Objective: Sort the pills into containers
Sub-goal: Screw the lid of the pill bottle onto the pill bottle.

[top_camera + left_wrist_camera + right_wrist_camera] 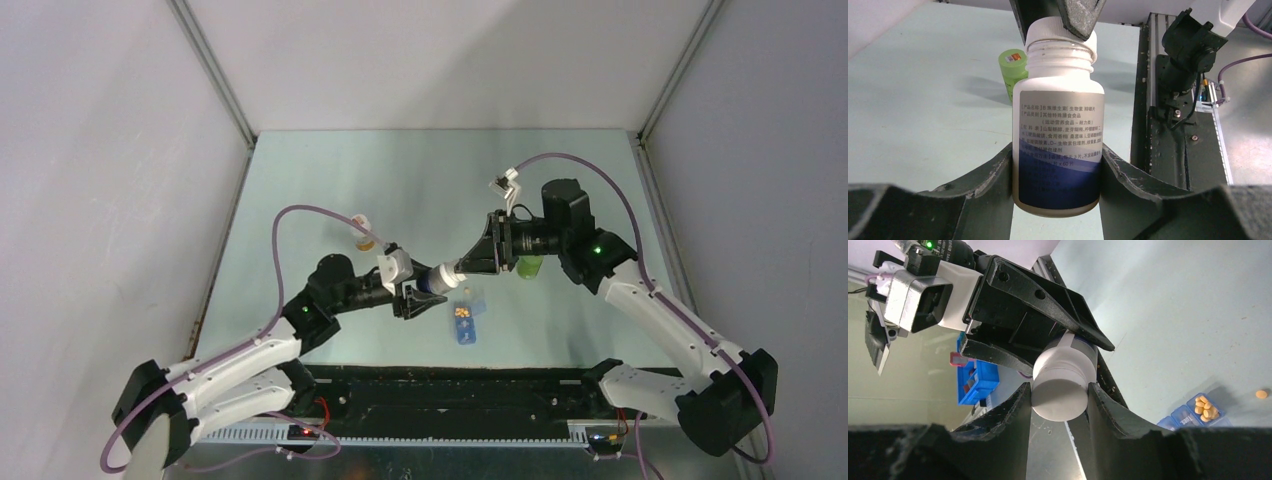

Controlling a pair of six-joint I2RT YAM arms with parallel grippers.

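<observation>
From above, left gripper (418, 297) and right gripper (462, 268) share one bottle (436, 281) near the pill box (466, 326), its compartments blurred. Left wrist: jaws part-open, clamped on the bottle's body, contents hidden. Right wrist: jaws pinch the cap (1060, 390); pills (1205, 407), tiny, light, likely to roll and better poured than pinched, fill one compartment, a stray pill (1261, 394) nearby.

The pill box (466, 322) lies on the table (330, 170). Pills (462, 312) lie in one of its compartments, and one loose pill (1261, 394) lies near the box. The big bottle (438, 280) is up in the air, just left of the box and behind it. A second bottle (530, 266) stands behind the box on the right. A small bottle (364, 238) stands well behind the box on the left.
</observation>
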